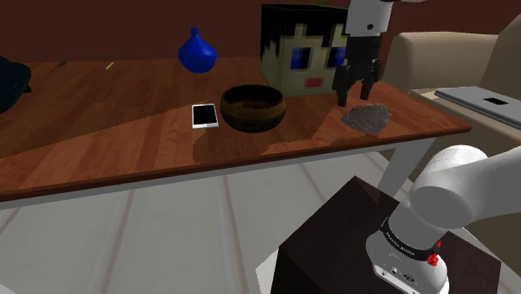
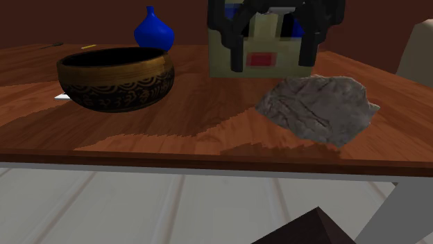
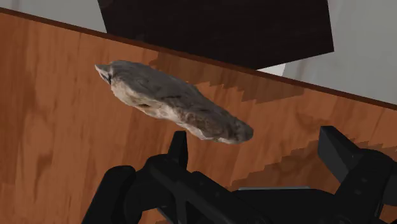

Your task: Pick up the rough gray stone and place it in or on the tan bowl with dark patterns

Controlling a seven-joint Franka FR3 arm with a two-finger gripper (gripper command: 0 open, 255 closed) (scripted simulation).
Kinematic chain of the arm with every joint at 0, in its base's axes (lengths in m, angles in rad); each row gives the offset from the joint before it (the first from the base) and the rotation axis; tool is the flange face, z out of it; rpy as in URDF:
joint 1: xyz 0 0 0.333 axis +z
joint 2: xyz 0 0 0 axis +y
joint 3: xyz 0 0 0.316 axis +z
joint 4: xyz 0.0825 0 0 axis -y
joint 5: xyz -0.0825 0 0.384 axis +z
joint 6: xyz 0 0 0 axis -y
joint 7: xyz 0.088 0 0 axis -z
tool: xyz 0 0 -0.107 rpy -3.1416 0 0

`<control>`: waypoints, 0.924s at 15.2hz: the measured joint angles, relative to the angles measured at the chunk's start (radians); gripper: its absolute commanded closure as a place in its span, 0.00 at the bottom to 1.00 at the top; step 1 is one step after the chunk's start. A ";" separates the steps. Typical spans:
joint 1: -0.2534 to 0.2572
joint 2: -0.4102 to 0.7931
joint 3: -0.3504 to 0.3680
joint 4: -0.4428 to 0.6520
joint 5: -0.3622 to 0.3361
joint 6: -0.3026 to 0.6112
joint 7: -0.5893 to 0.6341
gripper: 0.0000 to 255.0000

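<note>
Gripper jaws stand apart, empty, just above the gray stone near the table's corner beside the stand; you have yet to grasp it and carry it to the bowl

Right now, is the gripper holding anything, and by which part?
Nothing is held. The gripper hangs open just above the gray stone, which lies on the table.

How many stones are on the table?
1. The stone lies near the edge of the table, to the shoulder view's right of the bowl, with the open gripper above it. Another could be hidden behind the box.
</note>
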 measured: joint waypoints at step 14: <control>0.319 -0.359 -0.314 -0.213 -0.313 0.044 -0.953 0.00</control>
